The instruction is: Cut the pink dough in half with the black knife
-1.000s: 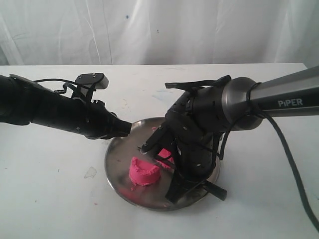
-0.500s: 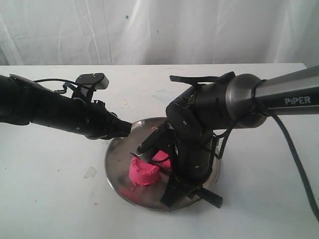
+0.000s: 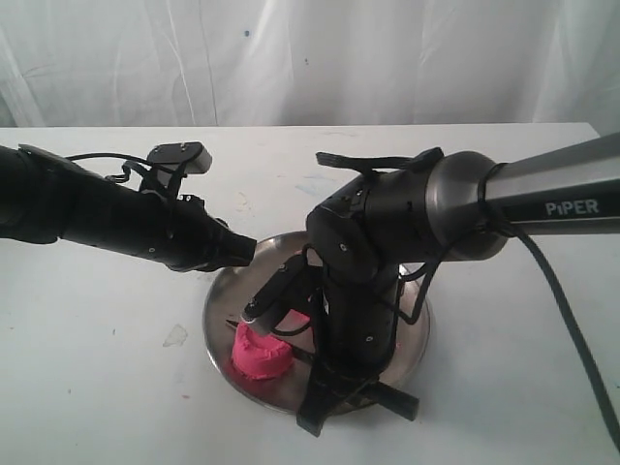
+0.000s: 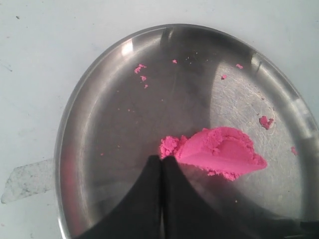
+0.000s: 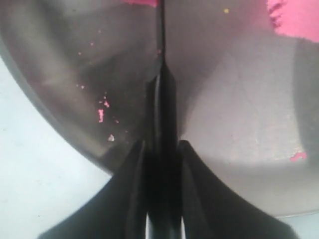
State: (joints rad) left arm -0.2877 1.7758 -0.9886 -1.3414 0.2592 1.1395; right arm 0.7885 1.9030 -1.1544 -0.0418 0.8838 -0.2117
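The pink dough lies in two pieces on a round steel plate [image 3: 415,334]. One lump [image 3: 260,356] sits near the plate's front left. A half-round piece [image 4: 222,152] with a flat cut face shows in the left wrist view. My right gripper [image 5: 162,144] is shut on the black knife [image 5: 160,59], whose thin blade reaches across the plate toward pink dough [image 5: 294,20]. In the exterior view the knife [image 3: 276,291] slants down onto the front lump. My left gripper [image 3: 249,250] hovers shut and empty at the plate's far left rim, its tips [image 4: 160,159] well above and away from the half-round piece.
Pink crumbs [image 4: 141,69] are scattered over the plate. The plate [image 4: 75,114] rests on a white table [image 3: 97,387], and a white curtain hangs behind it. A clear tape patch [image 4: 27,179] lies beside the plate. The bulky right arm [image 3: 387,232] covers much of the plate.
The right gripper and knife have swung toward the plate's front left, and the front dough lump has shifted that way with them. The left arm has stayed still.
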